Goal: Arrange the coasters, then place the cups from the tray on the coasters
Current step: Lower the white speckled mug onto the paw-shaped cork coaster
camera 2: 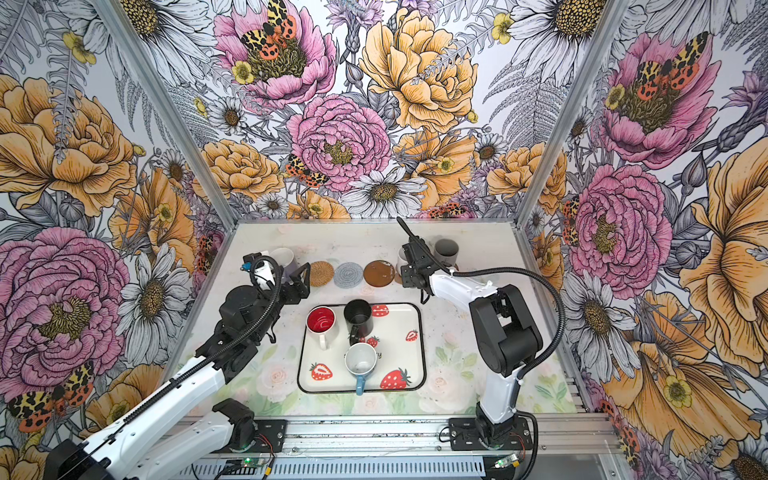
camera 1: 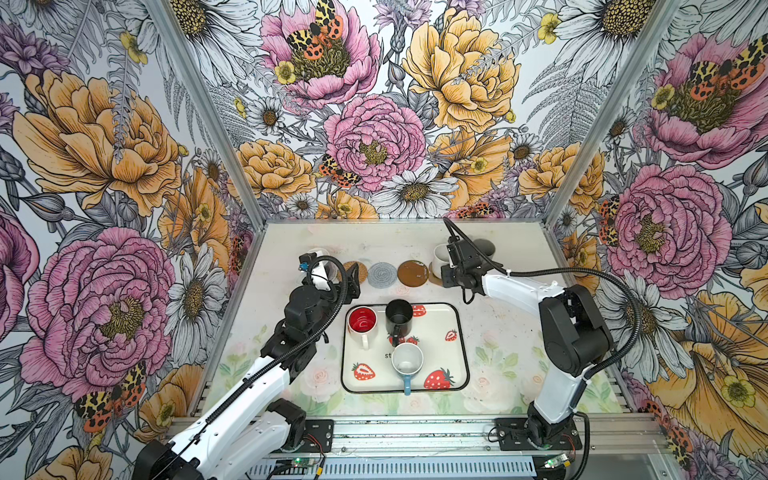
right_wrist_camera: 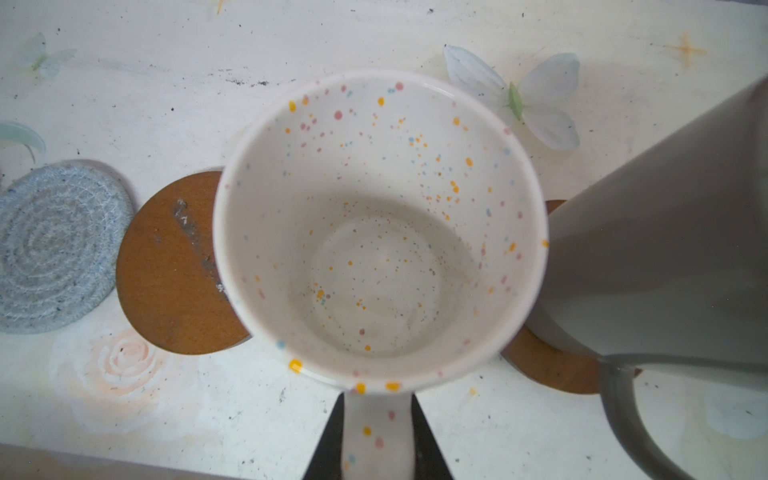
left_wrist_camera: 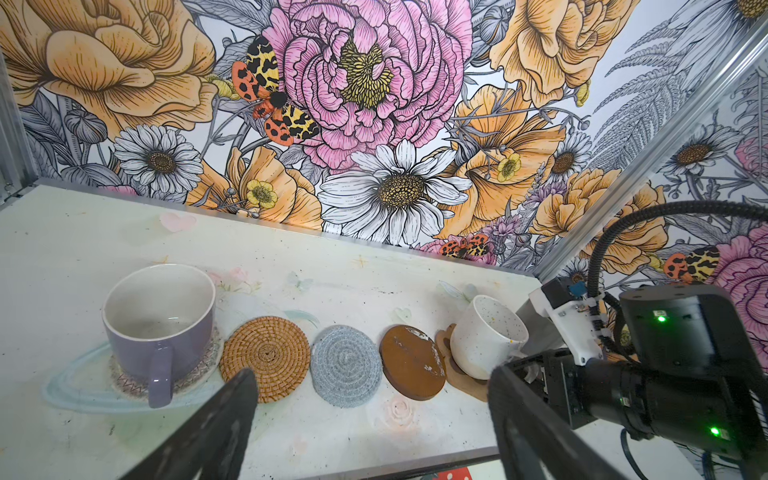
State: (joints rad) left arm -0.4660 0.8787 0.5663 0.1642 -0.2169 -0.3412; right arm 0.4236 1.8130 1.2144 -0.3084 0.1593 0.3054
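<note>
Right wrist view looks down into the speckled mug (right_wrist_camera: 378, 216), its handle clamped between the right fingers (right_wrist_camera: 330, 453). That mug sits on the paw coaster (left_wrist_camera: 457, 376), in a row along the far side of the desk (camera 1: 395, 241). From the left, the row runs: lilac mug (left_wrist_camera: 160, 320) on the beaded coaster (left_wrist_camera: 124, 378), rattan coaster (left_wrist_camera: 266, 357), grey coaster (left_wrist_camera: 347, 365), brown disc (left_wrist_camera: 411, 361), paw coaster, then the grey mug (right_wrist_camera: 665, 249) on a second disc (right_wrist_camera: 548, 370). Left fingers (left_wrist_camera: 224, 419) gape wide, holding nothing, hovering just near of the rattan coaster. Nearer, the tray (camera 1: 459, 332) carries the red mug (camera 1: 362, 321), black mug (camera 1: 399, 318) and blue mug (camera 1: 407, 360).
</note>
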